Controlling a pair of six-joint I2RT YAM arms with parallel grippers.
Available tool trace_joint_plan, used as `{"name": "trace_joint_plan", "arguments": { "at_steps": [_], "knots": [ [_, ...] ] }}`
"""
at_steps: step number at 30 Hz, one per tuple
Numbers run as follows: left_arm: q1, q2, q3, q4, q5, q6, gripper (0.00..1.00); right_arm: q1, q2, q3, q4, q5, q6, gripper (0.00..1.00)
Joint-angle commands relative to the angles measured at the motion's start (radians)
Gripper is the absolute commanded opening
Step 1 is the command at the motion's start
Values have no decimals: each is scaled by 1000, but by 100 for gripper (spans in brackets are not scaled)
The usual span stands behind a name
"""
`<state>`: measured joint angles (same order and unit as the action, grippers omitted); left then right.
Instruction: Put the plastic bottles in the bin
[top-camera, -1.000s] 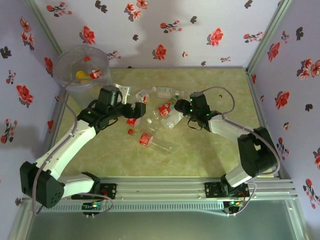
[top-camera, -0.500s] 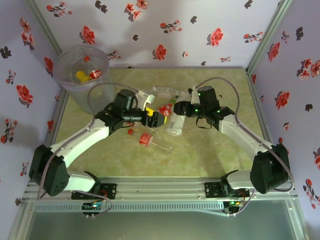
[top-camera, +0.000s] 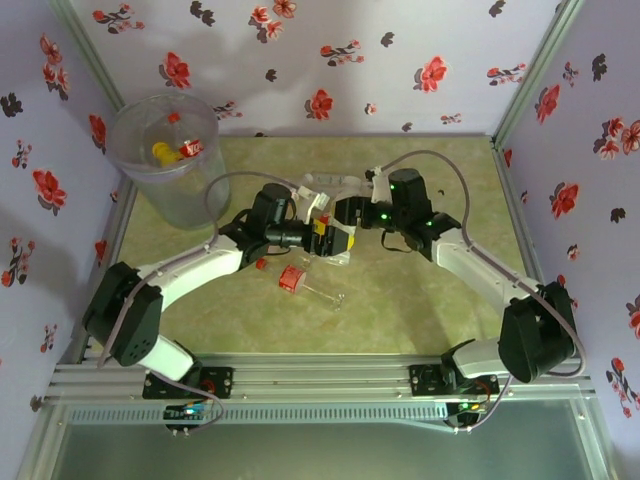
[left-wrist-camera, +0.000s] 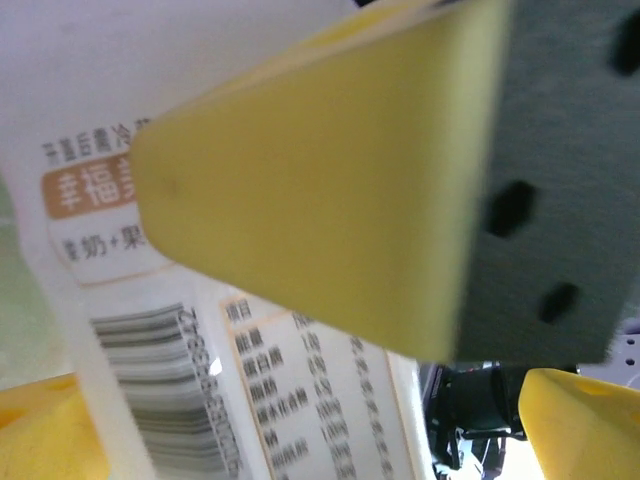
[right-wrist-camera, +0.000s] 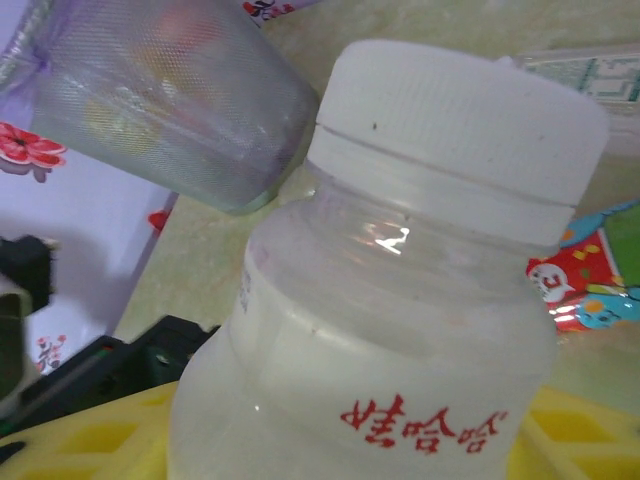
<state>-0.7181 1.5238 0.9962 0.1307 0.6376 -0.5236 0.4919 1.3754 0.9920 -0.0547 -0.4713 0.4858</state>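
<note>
Lilac walls (top-camera: 470, 40), red-flower print; greenish tabletop (top-camera: 420, 300), perhaps marbled; aluminium rail (top-camera: 320, 372) at near edge.

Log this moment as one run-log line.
right gripper: shut on white-capped bottle | left gripper: open, close to it | bin: far left, yellow bottle inside | red-labelled bottle: lying on table

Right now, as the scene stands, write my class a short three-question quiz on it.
1. True or false: the bin lies on its side.
2. The bottle seen close up in the right wrist view has a cap that is: A red, B white, C blue?
3. Fill in: the left gripper is ___ (open or shut).
Key: 1 false; 2 B; 3 open.
</note>
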Motion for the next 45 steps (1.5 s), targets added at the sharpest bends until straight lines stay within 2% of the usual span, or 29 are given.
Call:
{"name": "trace_joint_plan", "arguments": {
  "at_steps": [1,4,10,13,16,21,24,28,32,37,42,45],
  "knots": [
    [-5,27,-7,81,24,-38,100,10,4,5,76,-29,29,47],
    [-5,35,-5,89,24,-41,91,10,4,-2,85,-29,36,47],
    [-4,45,-1,87,24,-47,63,11,7,-12,95,-31,45,47],
    [-2,43,1,86,24,-49,52,12,4,-10,89,-30,42,55],
    [3,44,2,84,23,-56,50,10,-8,-5,60,-16,30,78],
    [18,40,11,63,13,-55,48,-21,-78,-12,-33,23,6,97],
    [27,34,31,6,-9,-24,47,-78,-156,-46,-50,25,28,99],
    [50,10,115,-208,-80,110,42,-165,-251,-76,-153,82,51,99],
    [118,0,231,-375,-84,192,25,-239,-284,-86,-289,114,51,98],
    [248,-16,420,-565,-124,279,1,-253,-316,-139,-347,173,27,98],
    [412,-35,592,-703,-187,358,0,-253,-301,-145,-358,158,15,98],
    [540,-58,654,-728,-189,374,0,-253,-302,-159,-345,159,16,97]
  ]
}}
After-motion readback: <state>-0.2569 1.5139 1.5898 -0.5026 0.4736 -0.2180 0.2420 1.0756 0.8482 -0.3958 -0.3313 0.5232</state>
